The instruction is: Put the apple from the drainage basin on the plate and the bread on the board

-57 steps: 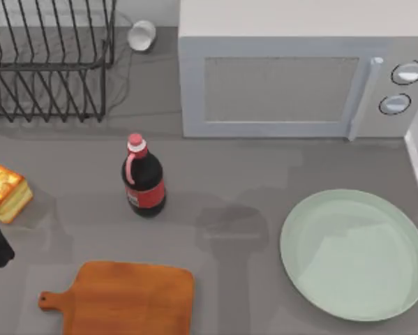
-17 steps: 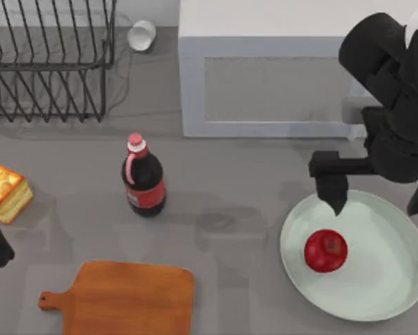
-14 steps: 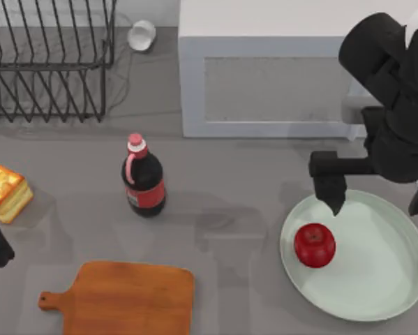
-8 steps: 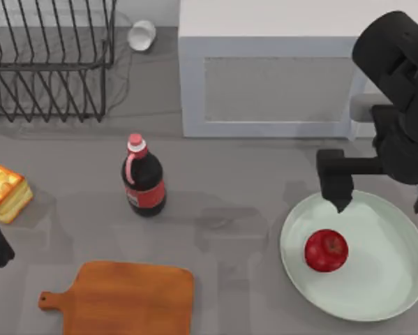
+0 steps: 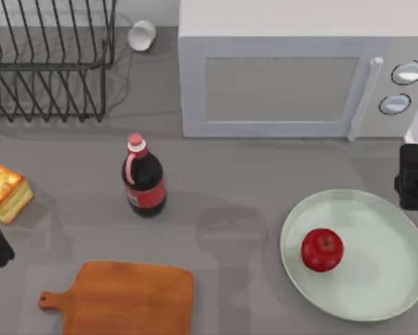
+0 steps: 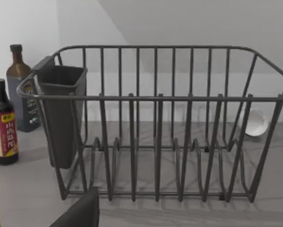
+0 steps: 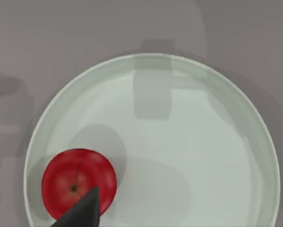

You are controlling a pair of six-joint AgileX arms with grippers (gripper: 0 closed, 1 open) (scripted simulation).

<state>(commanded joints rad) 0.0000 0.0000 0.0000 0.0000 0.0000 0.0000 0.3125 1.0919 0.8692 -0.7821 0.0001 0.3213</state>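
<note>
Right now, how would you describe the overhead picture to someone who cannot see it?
A red apple sits on a pale green plate at the table's right, and a slice of toasted bread lies at the far left, away from the wooden board. A dark bottle stands mid-table before a microwave, with a wire rack at the back left.

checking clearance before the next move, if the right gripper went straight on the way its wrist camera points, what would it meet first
Most likely the plate, which lies directly below in the right wrist view. The apple sits beside a dark fingertip at the picture's edge, so a finger might touch it first; depth is unclear.
</note>
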